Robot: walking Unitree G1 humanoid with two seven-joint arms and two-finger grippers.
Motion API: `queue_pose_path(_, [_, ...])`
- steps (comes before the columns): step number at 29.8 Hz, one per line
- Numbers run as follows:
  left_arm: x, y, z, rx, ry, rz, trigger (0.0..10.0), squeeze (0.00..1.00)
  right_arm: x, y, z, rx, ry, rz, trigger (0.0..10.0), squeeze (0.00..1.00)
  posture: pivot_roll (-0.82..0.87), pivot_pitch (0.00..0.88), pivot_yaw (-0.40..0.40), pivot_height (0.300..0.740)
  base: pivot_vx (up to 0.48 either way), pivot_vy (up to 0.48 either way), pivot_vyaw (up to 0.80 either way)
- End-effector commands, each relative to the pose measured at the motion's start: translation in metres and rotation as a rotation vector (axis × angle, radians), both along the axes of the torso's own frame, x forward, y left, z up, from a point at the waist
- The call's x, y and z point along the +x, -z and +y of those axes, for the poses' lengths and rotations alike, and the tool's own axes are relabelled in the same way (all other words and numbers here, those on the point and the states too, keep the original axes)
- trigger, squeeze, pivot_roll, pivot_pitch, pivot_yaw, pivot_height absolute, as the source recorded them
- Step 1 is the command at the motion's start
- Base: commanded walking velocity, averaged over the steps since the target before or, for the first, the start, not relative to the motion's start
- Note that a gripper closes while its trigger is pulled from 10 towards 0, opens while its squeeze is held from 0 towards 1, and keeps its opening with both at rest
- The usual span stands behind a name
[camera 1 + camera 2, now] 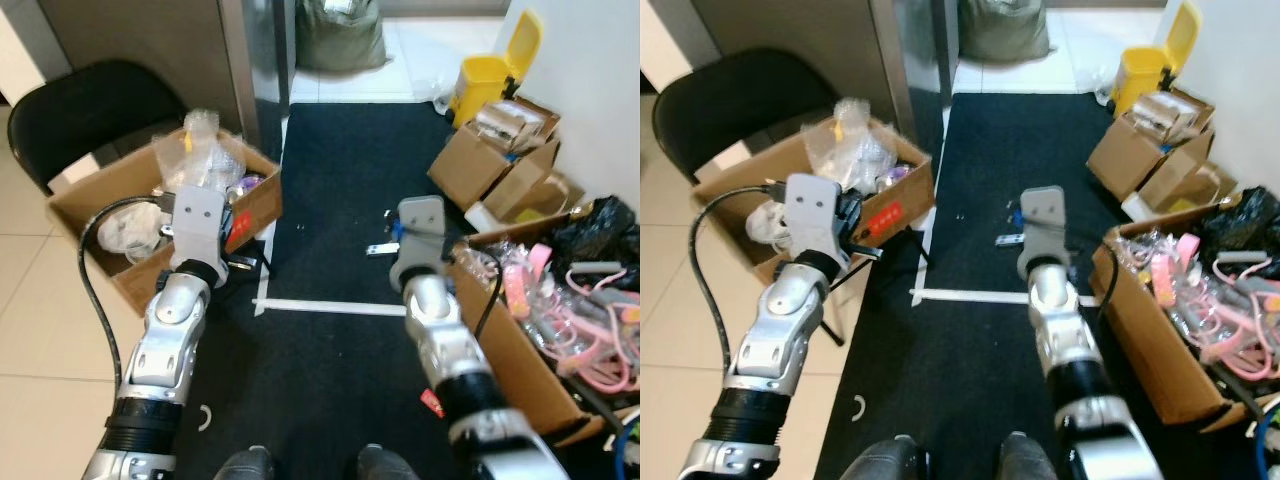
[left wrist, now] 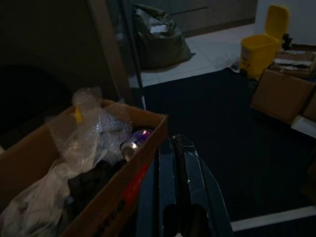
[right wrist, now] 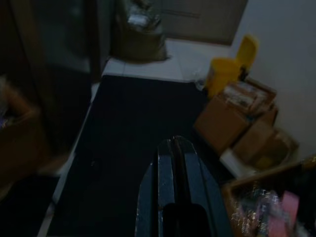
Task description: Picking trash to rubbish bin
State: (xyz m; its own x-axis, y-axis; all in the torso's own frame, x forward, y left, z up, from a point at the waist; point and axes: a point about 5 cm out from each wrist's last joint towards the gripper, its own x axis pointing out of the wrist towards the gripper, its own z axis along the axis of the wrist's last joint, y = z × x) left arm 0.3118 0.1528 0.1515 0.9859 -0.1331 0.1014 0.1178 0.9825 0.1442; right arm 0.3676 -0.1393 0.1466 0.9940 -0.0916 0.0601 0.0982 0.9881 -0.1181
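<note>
Two dark shoes stand at the lower edge of the head views, on a black carpet crossed by a strip of white tape. Above them both silver arms reach forward. Seen from its wrist camera, the left gripper has its two black fingers pressed together with nothing between them; it hangs beside the right wall of a cardboard box that stands on the robot's left, in front of a black chair. This box holds bubble wrap and other crumpled plastic. The right gripper also has its fingers closed flat and empty, and it points along the carpet toward the far end.

A small piece of trash lies on the carpet on the near side of the tape, near the left shoe. The yellow rubbish bin stands at the far right, lid tilted up, against the white wall. More cardboard boxes sit beside it, and a nearer box on the right is full of pink cables. A grey-green sack rests on the tiles beyond the carpet.
</note>
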Motion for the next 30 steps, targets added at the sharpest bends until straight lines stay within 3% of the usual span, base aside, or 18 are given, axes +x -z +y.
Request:
queue_pose_path(1, [0.000, 0.007, 0.005, 0.004, -0.017, 0.025, 10.0, 0.00, 0.000, 0.015, 0.004, 0.009, -0.003, 0.081, 10.0, 0.00, 0.02, 0.074, 0.029, 0.740, 0.300, 0.000, 0.00])
queue_pose_path(5, [0.000, 0.007, 0.004, 0.000, -0.020, 0.027, 10.0, 0.00, 0.015, 0.000, -0.002, -0.065, -0.043, 0.073, 10.0, 0.00, 0.02, 0.081, 0.031, 0.740, 0.301, 0.000, 0.00])
queue_pose_path(7, [-0.001, 0.008, 0.004, 0.004, -0.017, 0.028, 10.0, 0.00, 0.017, -0.001, -0.003, -0.115, -0.069, 0.073, 10.0, 0.00, 0.02, 0.079, 0.026, 0.740, 0.302, 0.000, 0.00])
queue_pose_path(10, [-0.001, 0.007, 0.005, 0.005, -0.021, 0.025, 10.0, 0.00, 0.013, 0.004, -0.004, -0.104, -0.119, 0.075, 10.0, 0.00, 0.03, 0.081, 0.015, 0.740, 0.304, 0.000, 0.00])
queue_pose_path(17, [-0.004, 0.010, 0.012, 0.012, -0.037, 0.034, 10.0, 0.00, -0.014, 0.034, -0.010, -0.111, -0.185, 0.086, 10.0, 0.00, 0.02, 0.087, 0.018, 0.740, 0.302, 0.000, 0.00])
queue_pose_path(23, [-0.010, 0.016, 0.015, 0.013, -0.045, 0.052, 10.0, 0.00, -0.034, 0.049, -0.027, 0.014, -0.075, 0.067, 10.0, 0.00, 0.02, 0.060, 0.013, 0.740, 0.302, 0.000, 0.00])
queue_pose_path(30, [-0.019, 0.026, 0.020, 0.020, -0.061, 0.080, 10.0, 0.00, -0.046, 0.058, -0.024, 0.081, -0.081, 0.074, 10.0, 0.00, 0.03, 0.042, 0.002, 0.740, 0.299, 0.000, 0.00])
